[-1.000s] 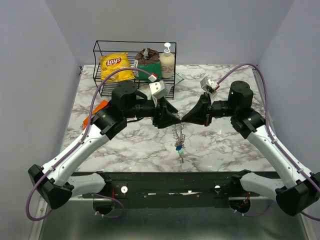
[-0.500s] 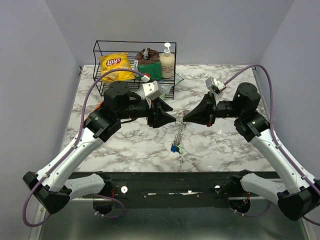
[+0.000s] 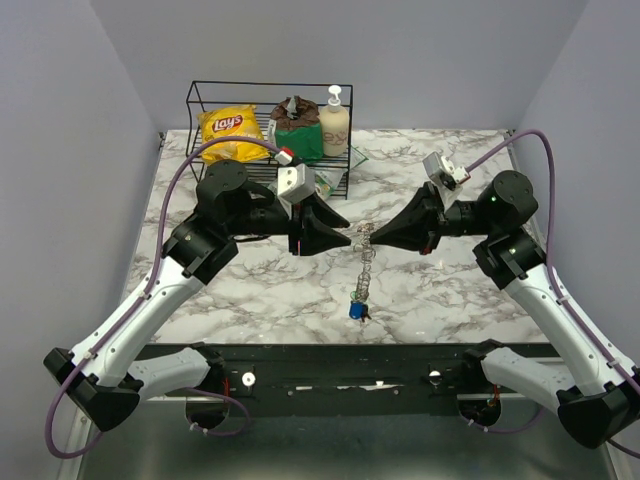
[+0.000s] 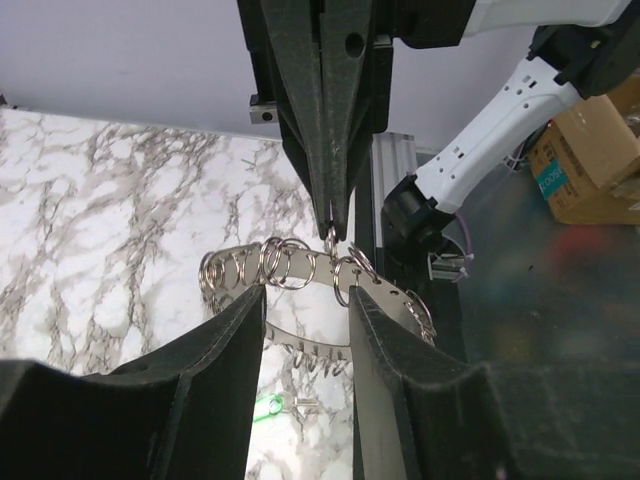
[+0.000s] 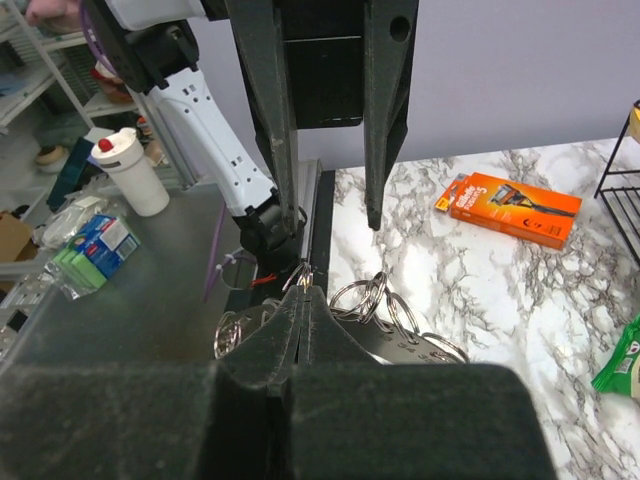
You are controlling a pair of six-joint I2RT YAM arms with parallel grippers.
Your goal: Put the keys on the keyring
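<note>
The keyring [image 3: 364,262] is a curved metal strip with several split rings, hanging in the air above the table's middle. My right gripper [image 3: 376,238] is shut on one of its rings [image 5: 312,272]. A blue key [image 3: 356,311] dangles at the lower end. My left gripper [image 3: 347,238] faces the right one tip to tip. Its fingers [image 4: 235,335] stand apart, with the strip [image 4: 300,280] across their tips and nothing pinched. A green key [image 4: 268,404] shows low between those fingers; I cannot tell whether it hangs or lies on the marble. No red key shows.
A black wire basket [image 3: 197,100] at the back holds a Lay's bag [image 3: 230,133], a green pack and a soap bottle [image 3: 334,120]. An orange razor box [image 5: 510,208] lies on the marble at the left. A green wrapper [image 5: 620,365] lies near the basket.
Both arms have drawn outward and the tips have risen slightly with the keyring. The left jaws have narrowed a little. The hanging keys have swung, and the blue one now sits lowest.
</note>
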